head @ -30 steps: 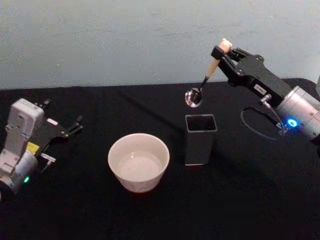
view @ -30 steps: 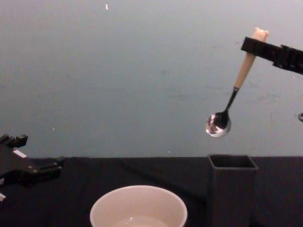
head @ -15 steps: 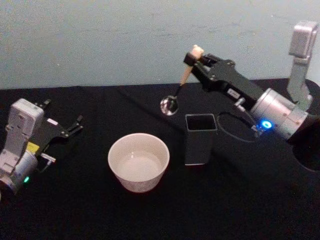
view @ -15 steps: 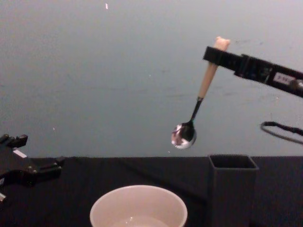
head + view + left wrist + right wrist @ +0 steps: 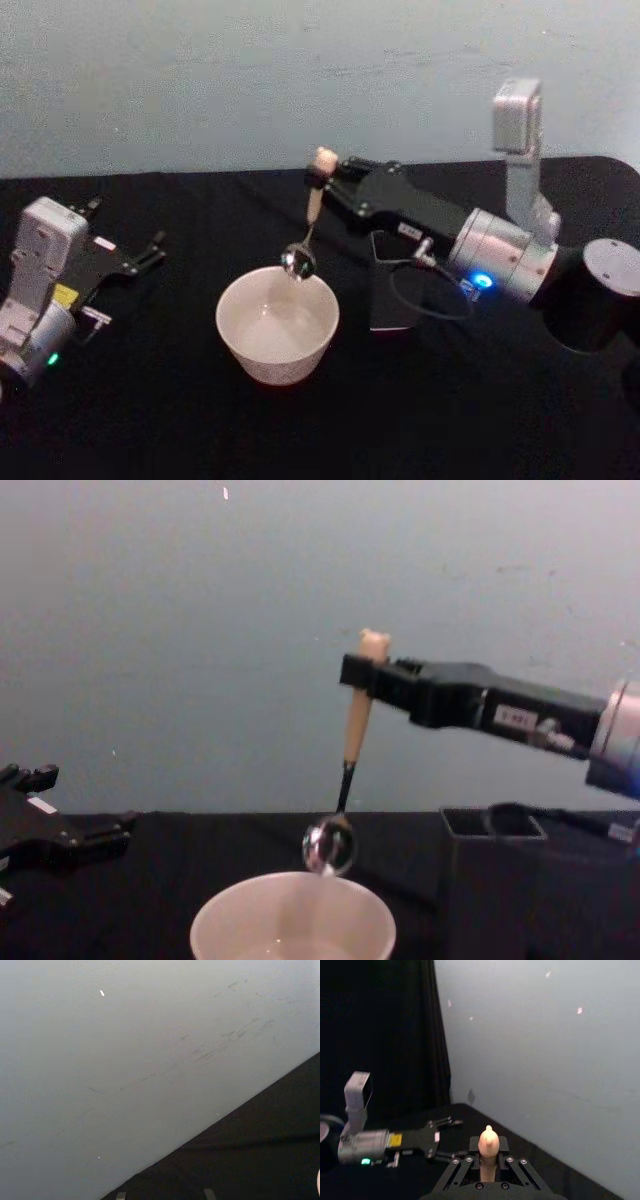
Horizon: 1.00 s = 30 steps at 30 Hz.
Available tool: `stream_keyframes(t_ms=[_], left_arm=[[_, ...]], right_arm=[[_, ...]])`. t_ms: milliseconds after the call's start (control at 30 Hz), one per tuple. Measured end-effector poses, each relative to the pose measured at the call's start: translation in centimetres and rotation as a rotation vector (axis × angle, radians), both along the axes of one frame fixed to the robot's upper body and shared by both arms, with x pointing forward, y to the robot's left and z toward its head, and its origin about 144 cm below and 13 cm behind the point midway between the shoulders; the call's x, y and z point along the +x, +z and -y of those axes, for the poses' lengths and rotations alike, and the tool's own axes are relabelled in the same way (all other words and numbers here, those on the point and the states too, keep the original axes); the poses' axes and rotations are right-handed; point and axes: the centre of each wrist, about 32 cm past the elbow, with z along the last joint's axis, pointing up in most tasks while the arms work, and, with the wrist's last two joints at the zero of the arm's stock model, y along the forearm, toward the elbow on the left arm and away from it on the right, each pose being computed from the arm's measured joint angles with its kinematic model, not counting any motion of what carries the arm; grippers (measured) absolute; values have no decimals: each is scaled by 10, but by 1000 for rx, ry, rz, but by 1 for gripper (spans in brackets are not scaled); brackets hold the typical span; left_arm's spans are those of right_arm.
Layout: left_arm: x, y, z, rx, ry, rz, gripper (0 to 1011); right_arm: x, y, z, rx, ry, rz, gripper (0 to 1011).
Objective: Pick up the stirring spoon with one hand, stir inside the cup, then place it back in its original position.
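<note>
It looked like a lab test setup: a table [image 5: 300, 440] draped in black cloth stood against a bare pale wall [image 5: 250, 80].

The light is soft and even, with no single lamp in sight. The pale wall [image 5: 200, 80] is evenly lit and carries no hard shadow, while the black tablecloth [image 5: 150, 420] swallows nearly all detail. The cup [image 5: 277, 325] stands out bright, its inside a little greyer than its rim. The metal end of the spoon [image 5: 352, 742] shows small glints. A blue ring [image 5: 481, 282] and a green lamp [image 5: 52, 359] glow on the arms.
</note>
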Motion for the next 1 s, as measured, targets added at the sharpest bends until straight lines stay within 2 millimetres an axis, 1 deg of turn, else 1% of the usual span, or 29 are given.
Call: stream_keyframes(t_ms=[567, 1000], left_arm=[[0, 0, 0, 0, 0, 0, 1001], [0, 0, 0, 0, 0, 0, 1001]], right_arm=[[-7, -22, -19, -153, 103, 11, 192], [-7, -32, -41, -194, 147, 3, 192]])
